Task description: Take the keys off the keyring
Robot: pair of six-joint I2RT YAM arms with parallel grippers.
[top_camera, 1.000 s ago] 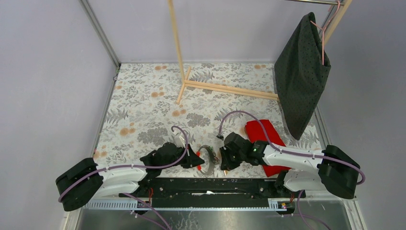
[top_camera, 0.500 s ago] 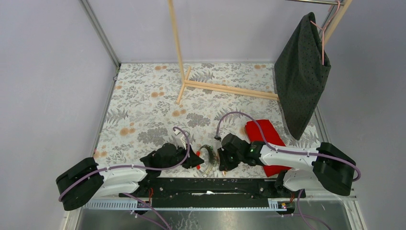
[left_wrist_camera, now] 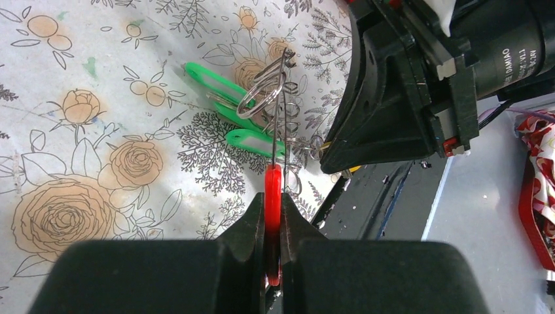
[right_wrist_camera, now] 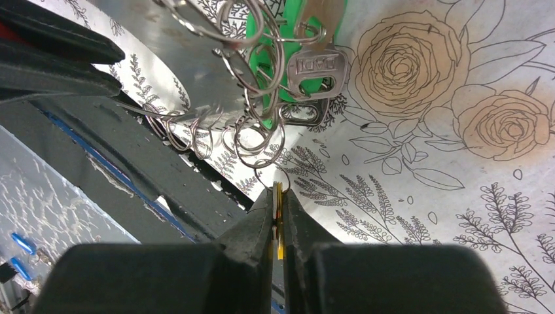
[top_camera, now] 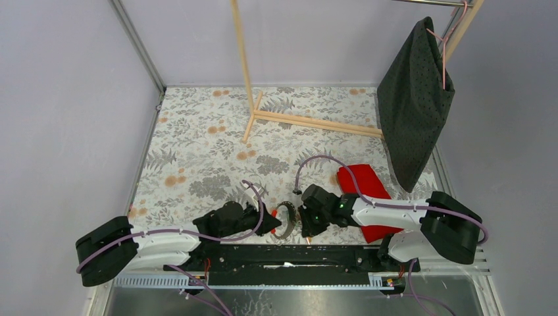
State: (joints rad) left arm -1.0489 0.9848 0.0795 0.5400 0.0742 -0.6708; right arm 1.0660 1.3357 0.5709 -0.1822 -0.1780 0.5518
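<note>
A: While both pinch tight, left gripper [left_wrist_camera: 273,199] on the keyring's red grip section and right gripper [right_wrist_camera: 278,193] on the thin yellow key piece [right_wrist_camera: 279,222], the large flat grey metal keyring [top_camera: 286,219] sits between them at the table's near edge.
B: Risk?
A: Tangle. Small steel split rings [right_wrist_camera: 252,140] and green plastic tags [left_wrist_camera: 219,84] are bunched, so pulling apart could drag the whole cluster or slip a pinch.
B: Surroundings?
A: Floral-print table cover [top_camera: 197,145], wooden rack [top_camera: 247,72], hanging dark dotted cloth [top_camera: 414,99], red cloth [top_camera: 362,181].
</note>
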